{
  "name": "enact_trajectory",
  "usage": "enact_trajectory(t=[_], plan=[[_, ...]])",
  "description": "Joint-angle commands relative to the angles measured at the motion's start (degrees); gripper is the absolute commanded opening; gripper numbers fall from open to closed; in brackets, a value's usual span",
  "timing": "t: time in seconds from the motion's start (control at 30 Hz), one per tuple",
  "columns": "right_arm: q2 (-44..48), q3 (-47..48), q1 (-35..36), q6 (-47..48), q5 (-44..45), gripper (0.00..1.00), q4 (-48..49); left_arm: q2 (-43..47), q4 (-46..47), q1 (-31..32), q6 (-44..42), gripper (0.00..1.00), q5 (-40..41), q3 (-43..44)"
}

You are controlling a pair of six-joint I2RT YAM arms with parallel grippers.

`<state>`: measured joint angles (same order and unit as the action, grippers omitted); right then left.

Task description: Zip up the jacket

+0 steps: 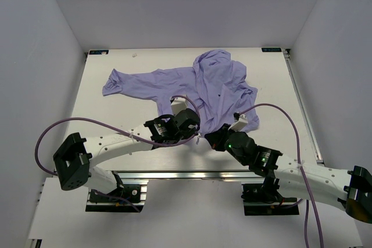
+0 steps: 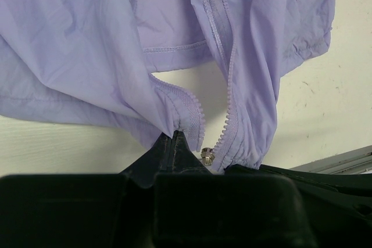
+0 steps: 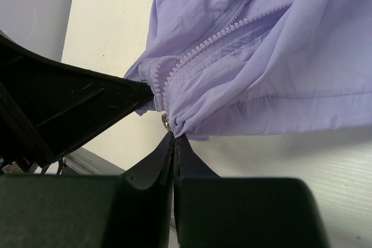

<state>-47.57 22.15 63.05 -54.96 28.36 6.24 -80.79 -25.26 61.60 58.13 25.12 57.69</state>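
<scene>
Overhead and wrist views during the zip-up task. The table (image 1: 116, 121) carries the jacket (image 1: 216, 85), spread wrinkled across its far half, one sleeve reaching to the left and the hem turned toward the arm bases. Both arms converge on the near hem, at the foot of the front opening. The left gripper (image 2: 174, 136) has its jaws pressed together on the bottom of one zipper tape, pinching the fabric at the fingertips. The right gripper (image 3: 174, 139) is likewise clamped on the gathered hem corner of the other side, just beside its partner. Between them the two rows of zipper teeth (image 2: 229, 114) come close together at the hem and spread apart higher up. A small metal fitting (image 2: 206, 156), probably the slider or end pin, sits at the very bottom of the right-hand row. The step in hand appears to be the alignment of the two zipper ends. The next move likely calls for seating one end in the fitting, with the hem held taut, before any upward pull.
</scene>
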Motion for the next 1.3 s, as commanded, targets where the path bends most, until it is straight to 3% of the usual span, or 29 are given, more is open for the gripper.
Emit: enact_trajectory(t=[0.0,1.27], plan=[[0.6,0.1,0.0,-0.5,1.2,0.0,3.6,2.3,0.5,0.0,0.2,0.0,1.0,-0.2],[-0.9,0.3,0.0,-0.1,1.1,0.0,6.5,2.9,1.0,0.0,0.2,0.0,0.5,-0.6]])
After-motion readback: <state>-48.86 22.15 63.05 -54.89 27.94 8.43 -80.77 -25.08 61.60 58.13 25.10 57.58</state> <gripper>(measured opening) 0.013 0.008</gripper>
